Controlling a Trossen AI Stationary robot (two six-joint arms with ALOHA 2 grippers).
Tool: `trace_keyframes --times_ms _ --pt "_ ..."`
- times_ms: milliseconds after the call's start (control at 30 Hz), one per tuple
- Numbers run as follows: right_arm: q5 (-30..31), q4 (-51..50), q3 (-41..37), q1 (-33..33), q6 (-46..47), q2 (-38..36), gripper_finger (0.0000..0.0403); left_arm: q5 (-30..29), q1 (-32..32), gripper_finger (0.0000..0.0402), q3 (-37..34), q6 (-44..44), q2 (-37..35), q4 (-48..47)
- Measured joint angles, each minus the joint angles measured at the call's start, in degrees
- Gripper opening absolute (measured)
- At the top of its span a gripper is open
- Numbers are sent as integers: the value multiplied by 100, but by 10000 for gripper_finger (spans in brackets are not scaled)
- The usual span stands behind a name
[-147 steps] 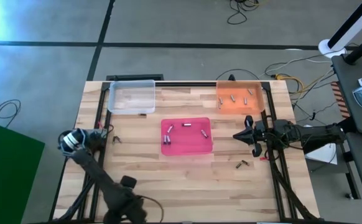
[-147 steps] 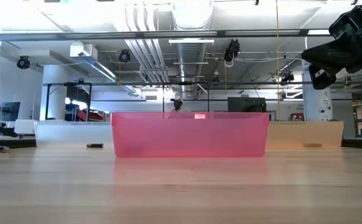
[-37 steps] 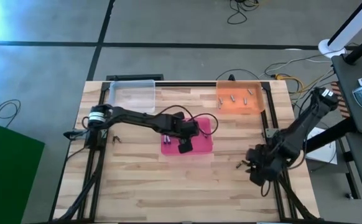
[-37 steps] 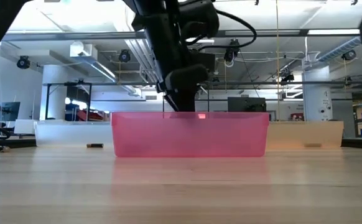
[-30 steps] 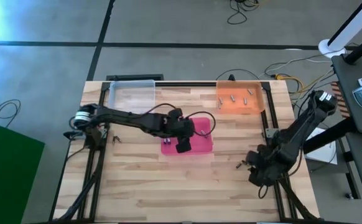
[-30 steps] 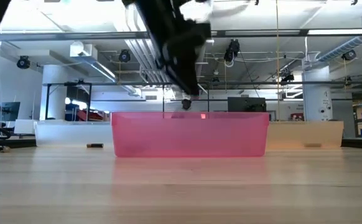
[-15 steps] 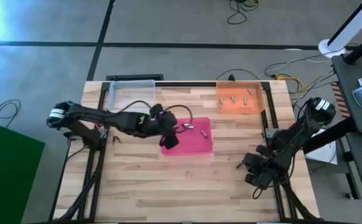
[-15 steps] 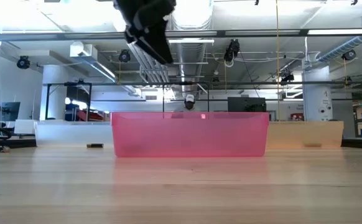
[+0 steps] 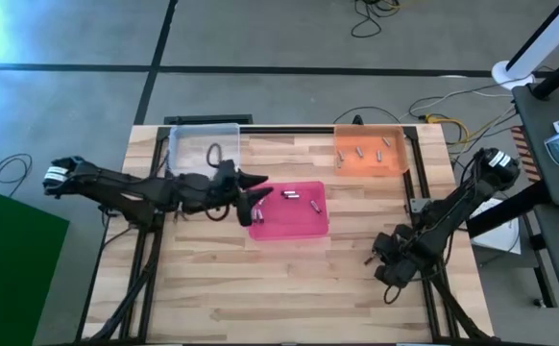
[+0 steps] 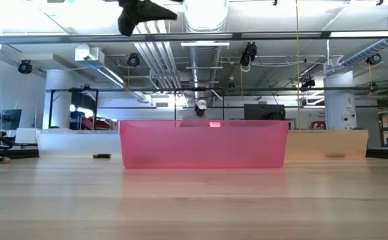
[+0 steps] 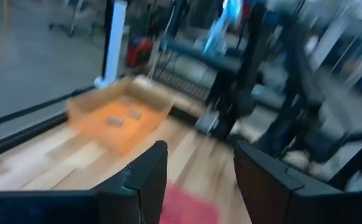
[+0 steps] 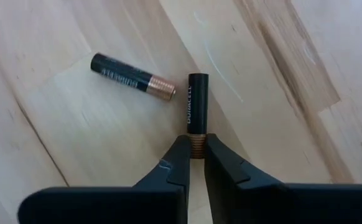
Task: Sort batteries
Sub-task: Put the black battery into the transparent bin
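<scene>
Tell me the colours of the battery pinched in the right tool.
Black body with a copper end, battery, clearest in the right wrist view.

Left wrist view blurred: orange tray [image 11: 116, 118] ahead of the left tool [image 11: 199, 171], contents indistinct. Low view: that tool [image 10: 144, 15] cut by the top edge; pink tray [image 10: 204, 143] wall hides its batteries.

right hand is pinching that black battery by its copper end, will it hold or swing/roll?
The right hand grips the black battery only at its copper tip, so it may pivot when lifted. It is a smooth, rigid cylinder, probably slippery and dense for its size. If dropped on the wooden table, it would likely roll, perhaps into the second battery close beside it.
</scene>
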Motion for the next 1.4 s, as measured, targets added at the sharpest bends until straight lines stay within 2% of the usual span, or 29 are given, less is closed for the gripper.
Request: trace_keyframes --times_ms 100,267,333,433,567,733,967,1200,1400 --pt "125 -476 272 -239 -393 -276 20 13 -12 164 -354 -92 -218 727" --pt "722 -930 1060 -967 -1217 -771 19 126 -26 172 -903 -167 -391 1929" --pt "1129 -578 1424 -1351 -1680 -906 19 150 -26 180 -1096 -198 -386 2224" --pt "1353 113 1835 -1899 -2626 -910 19 254 -31 192 -1241 -228 -282 2628" --pt "1369 1278 2405 -2438 -3822 -609 18 1024 -39 201 -1225 -127 -27 2986" --pt "1272 1936 3343 -2699 -4649 34 18 1403 -74 193 -886 207 386 3041" --pt "1322 2070 4567 -2688 -5251 591 18 1820 -74 170 -205 718 884 3025" --pt "1480 2097 4859 -2703 -5278 379 18 2261 -109 167 496 1186 1115 3018" --pt "1575 2651 4863 -2701 -5607 163 18 2308 -87 167 782 1391 1184 3038"
